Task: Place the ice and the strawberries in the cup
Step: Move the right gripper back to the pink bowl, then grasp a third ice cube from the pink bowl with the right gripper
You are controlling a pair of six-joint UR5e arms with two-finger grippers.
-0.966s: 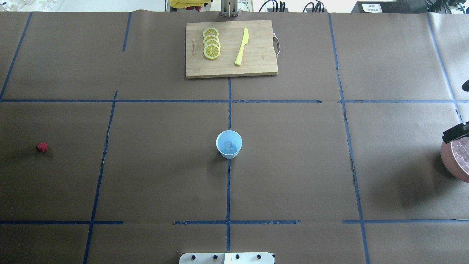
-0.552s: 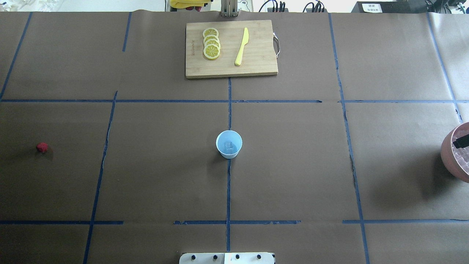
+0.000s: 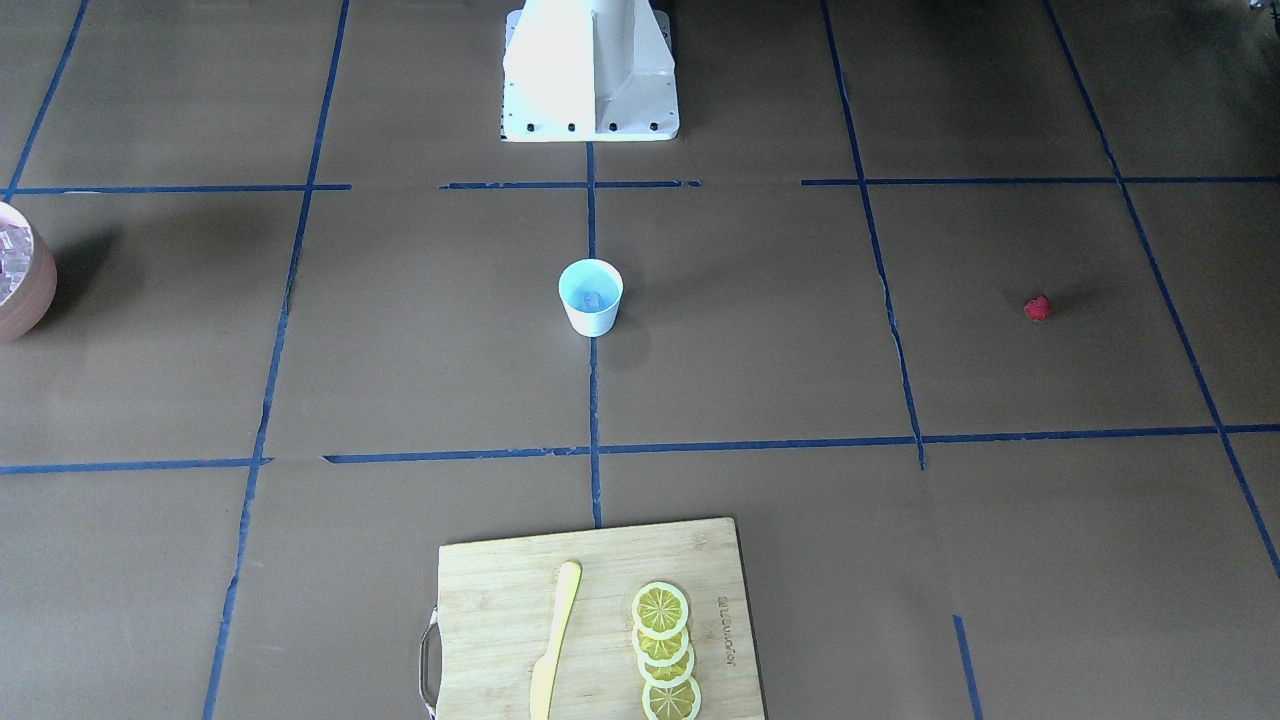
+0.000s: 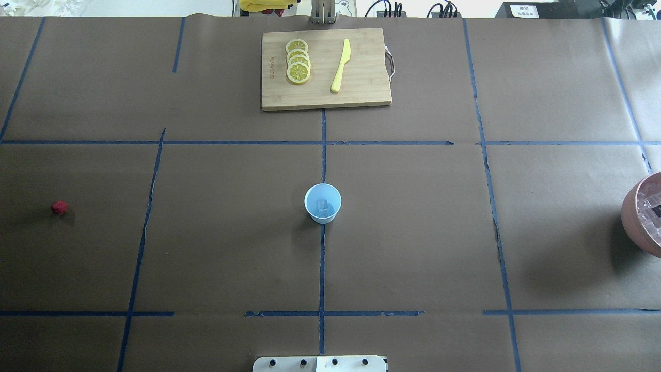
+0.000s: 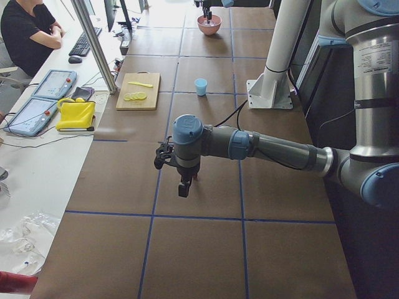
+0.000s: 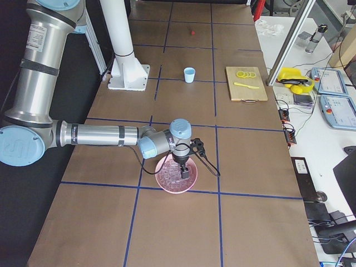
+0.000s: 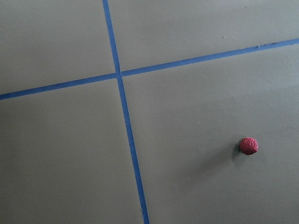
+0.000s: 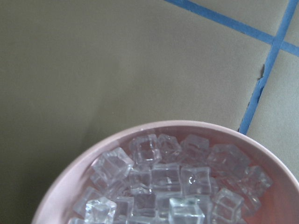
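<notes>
**A:** How much can be taken as done?

**B:** One small clear ice cube is seen inside the small white tapered cup with the pale blue inside, well apart from both tools. The small red strawberry is not yet moved. It is found on the brown-papered desk, below the left tool and off to one side. More ice is heaped in the pinkish round bowl, directly under the right tool. Whether either tool is released or clenched cannot be told.

**A:** Is any writing to be read?

**B:** A mark is stamped on the wooden chopping board, but it cannot be read.
</notes>
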